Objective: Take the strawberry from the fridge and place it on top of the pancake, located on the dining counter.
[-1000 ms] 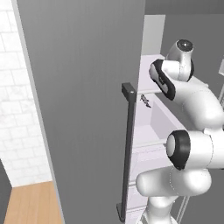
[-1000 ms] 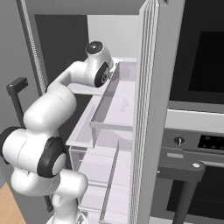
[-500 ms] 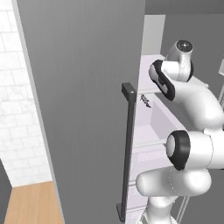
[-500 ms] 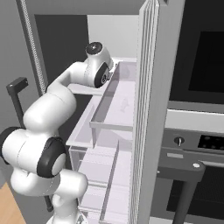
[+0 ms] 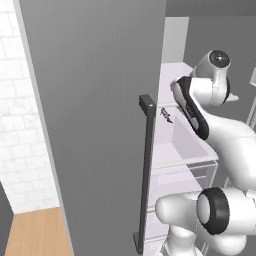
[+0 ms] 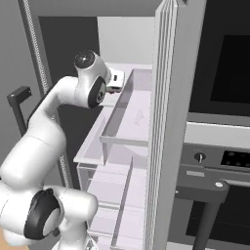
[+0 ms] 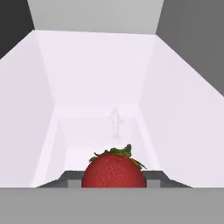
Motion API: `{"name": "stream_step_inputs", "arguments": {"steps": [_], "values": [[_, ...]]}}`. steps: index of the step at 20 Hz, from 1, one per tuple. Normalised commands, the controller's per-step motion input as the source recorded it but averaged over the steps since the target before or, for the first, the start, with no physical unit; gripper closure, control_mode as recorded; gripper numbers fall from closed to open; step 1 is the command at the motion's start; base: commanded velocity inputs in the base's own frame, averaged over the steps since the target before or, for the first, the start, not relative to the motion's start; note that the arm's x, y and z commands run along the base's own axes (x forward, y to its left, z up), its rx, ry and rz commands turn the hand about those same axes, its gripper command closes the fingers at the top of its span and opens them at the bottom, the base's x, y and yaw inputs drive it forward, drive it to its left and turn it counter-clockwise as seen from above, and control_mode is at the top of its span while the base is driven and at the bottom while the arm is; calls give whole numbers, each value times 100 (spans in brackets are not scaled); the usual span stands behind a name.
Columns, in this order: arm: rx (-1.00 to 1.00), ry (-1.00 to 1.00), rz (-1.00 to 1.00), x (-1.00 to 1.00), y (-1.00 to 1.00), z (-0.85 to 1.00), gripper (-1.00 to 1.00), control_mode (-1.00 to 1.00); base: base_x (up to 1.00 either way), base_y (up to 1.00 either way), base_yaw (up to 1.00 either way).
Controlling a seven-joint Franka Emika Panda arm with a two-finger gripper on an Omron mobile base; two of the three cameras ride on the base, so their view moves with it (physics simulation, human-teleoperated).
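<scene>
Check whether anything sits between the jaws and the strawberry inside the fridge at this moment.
Nothing visible does. In the hand view the strawberry sits dead centre at the bottom edge, right at the gripper, with white fridge shelf and walls behind it. The jaws have closed on it.

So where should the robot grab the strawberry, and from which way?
Best around the strawberry's wide red middle, one finger on each side, coming straight on the way the hand camera looks. The body is round and broadest there, while the green leafy cap on top is thin and floppy. It is already held between the gripper's fingers, clear of the white fridge shelf.
</scene>
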Motion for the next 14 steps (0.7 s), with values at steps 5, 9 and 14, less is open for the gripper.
{"name": "stream_step_inputs", "arguments": {"steps": [5, 9, 14], "values": [[0, 0, 0, -100, 19, 46, 100, -100, 0, 0, 0], [0, 0, 0, -100, 2, 58, 100, -100, 0, 0, 0], [0, 4, 0, -100, 15, 36, 100, -100, 0, 0, 0]]}}
